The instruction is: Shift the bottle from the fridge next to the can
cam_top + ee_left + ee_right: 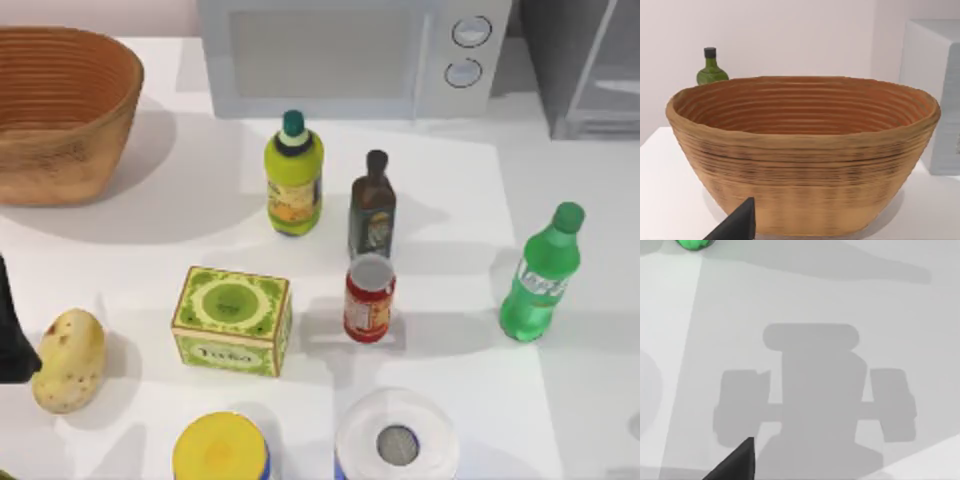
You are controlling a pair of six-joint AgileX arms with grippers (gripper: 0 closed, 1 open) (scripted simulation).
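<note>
The green bottle [541,275] stands upright on the white table [180,180] toward its right edge, outside the grey fridge [585,65], which sits at the far right corner behind it. The red can [369,298] stands upright near the middle of the table, to the left of the bottle and apart from it, with bare table between them. Just behind the can is a small dark brown bottle [372,205], and left of that a yellow-green bottle [294,176] with a dark cap. A white microwave [355,55] with two round knobs stands along the far edge, left of the fridge. A woven basket [60,110] fills the far left corner; the left wrist view looks straight at its side [805,160], with the neck of a green bottle [711,69] rising behind its rim. A green box [232,320] lies left of the can, a potato [69,358] near the left edge, and at the near edge a yellow-lidded tub [220,450] and a white-lidded round container [397,437].

The left arm [12,330] is a dark shape at the table's left edge beside the potato; whether its jaws are open or closed I cannot tell. The right wrist view looks down on bare table [900,305] with a gripper's shadow and the bottle's base [692,244]; the state of the right jaws I cannot tell.
</note>
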